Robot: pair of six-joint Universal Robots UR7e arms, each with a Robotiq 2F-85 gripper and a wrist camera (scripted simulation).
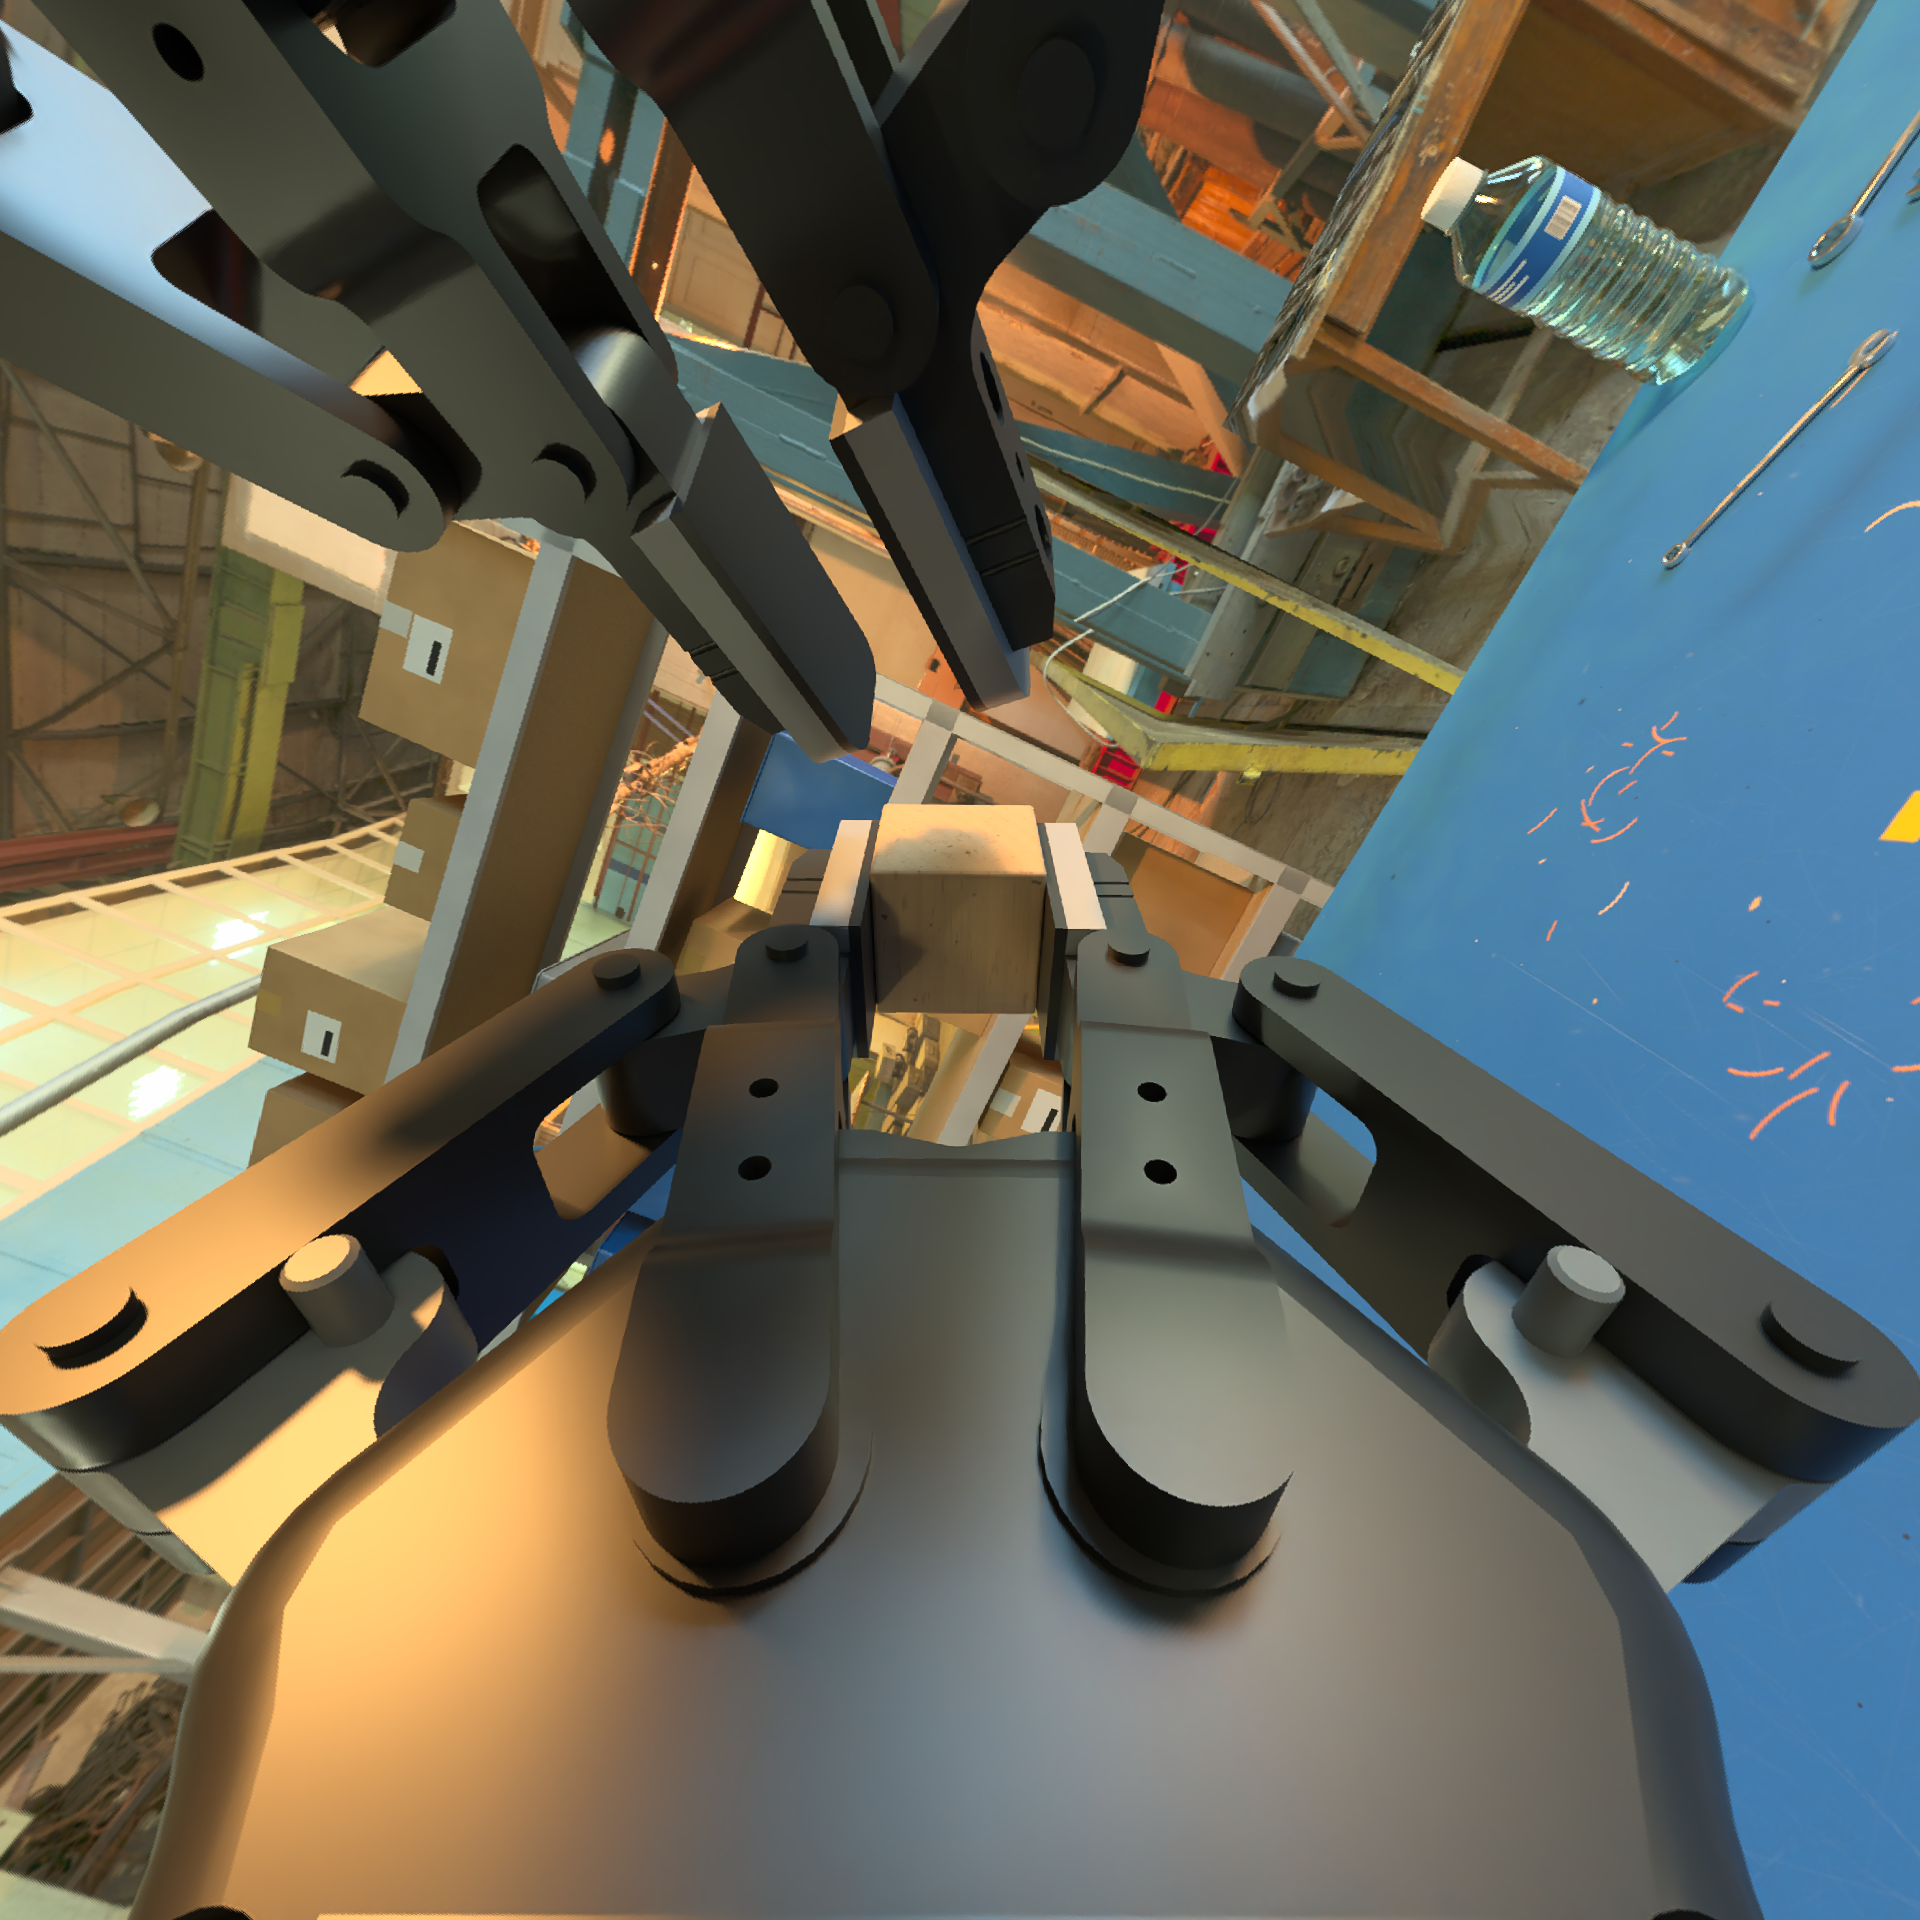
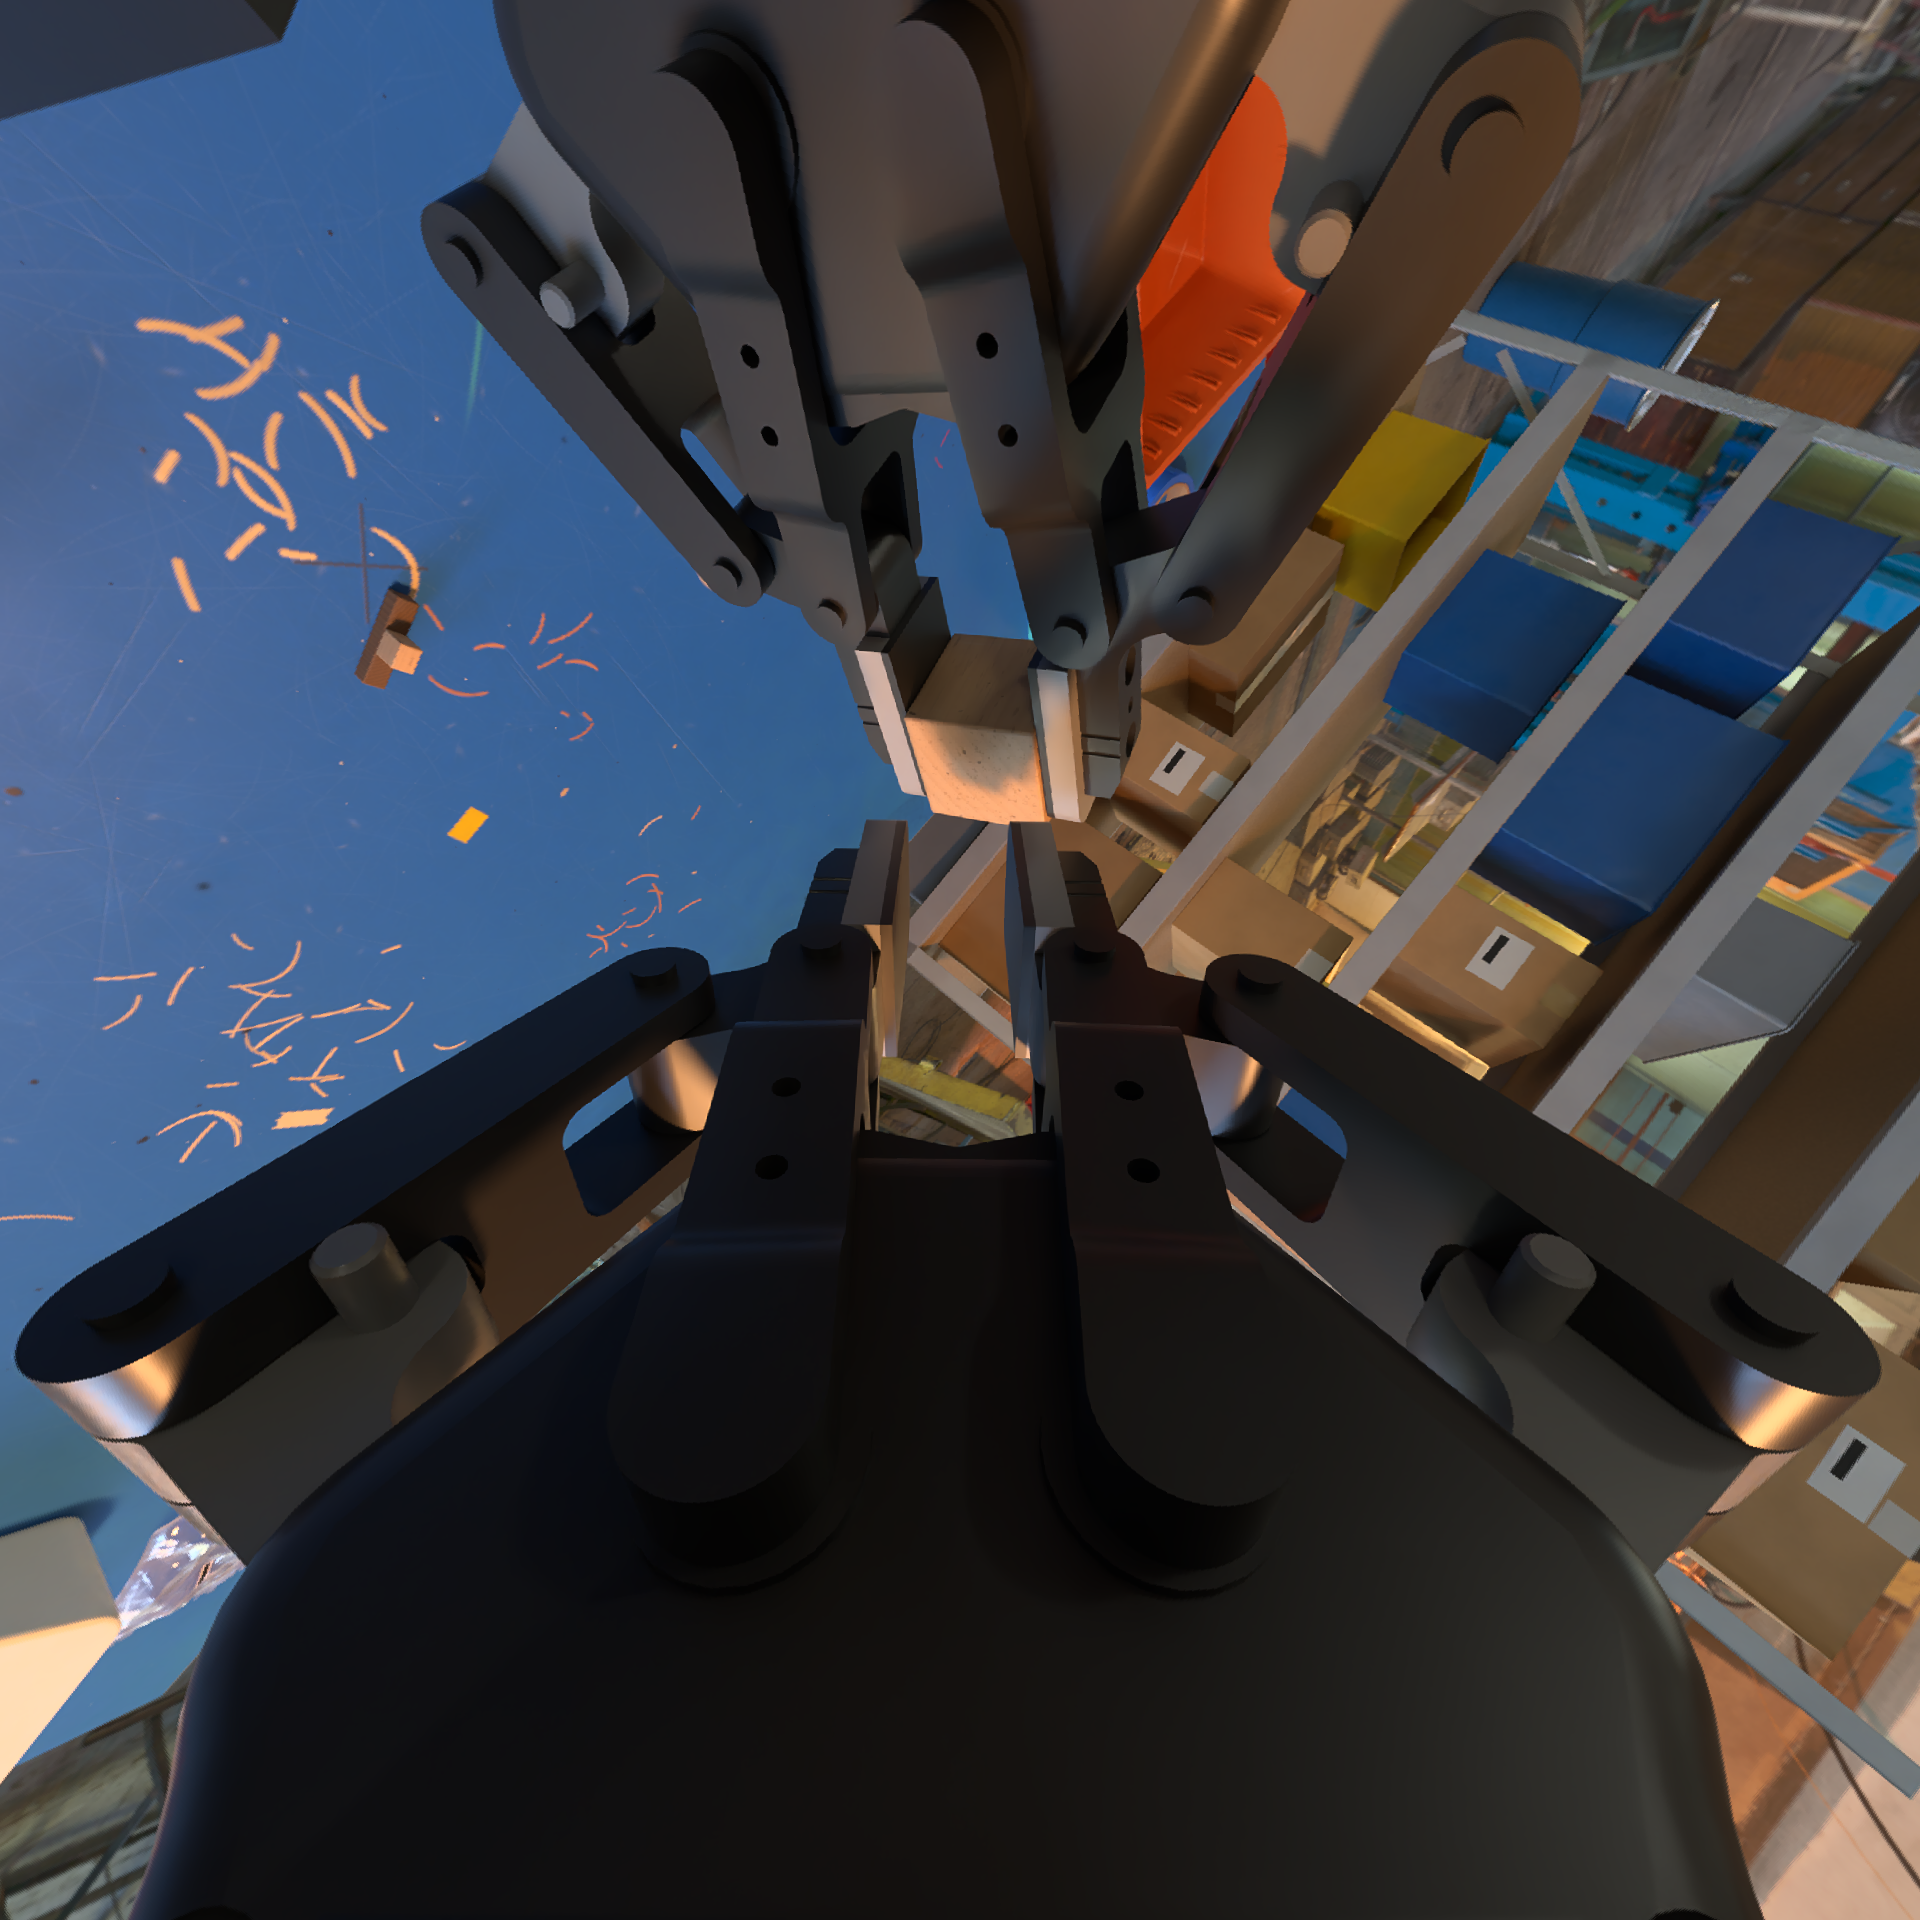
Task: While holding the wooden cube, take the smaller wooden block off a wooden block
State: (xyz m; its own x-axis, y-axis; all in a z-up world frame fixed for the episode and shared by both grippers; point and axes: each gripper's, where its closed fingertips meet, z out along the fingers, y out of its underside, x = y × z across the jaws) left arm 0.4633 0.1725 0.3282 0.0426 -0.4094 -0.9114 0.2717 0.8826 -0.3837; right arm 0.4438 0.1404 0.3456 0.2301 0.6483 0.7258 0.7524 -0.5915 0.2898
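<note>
My left gripper point(image 1: 958, 904) is shut on the pale wooden cube point(image 1: 956, 914) and holds it in the air, off the blue table point(image 1: 1610, 935). The cube also shows in the right wrist view point(image 2: 977, 748), held between the left gripper's pads. My right gripper point(image 2: 958, 883) faces it tip to tip, just short of the cube, its jaws a narrow gap apart and empty; it also shows in the left wrist view point(image 1: 930, 712). Far off on the table, a small light wooden block point(image 2: 403, 655) sits on a darker wooden block point(image 2: 376, 636).
A clear water bottle point(image 1: 1590, 270) and two long metal wrenches point(image 1: 1787, 447) lie on the table. An orange object point(image 2: 1216, 281) shows behind the left gripper. Metal shelves with cardboard boxes point(image 2: 1496, 956) and blue bins point(image 2: 1621, 810) stand beyond the table edge.
</note>
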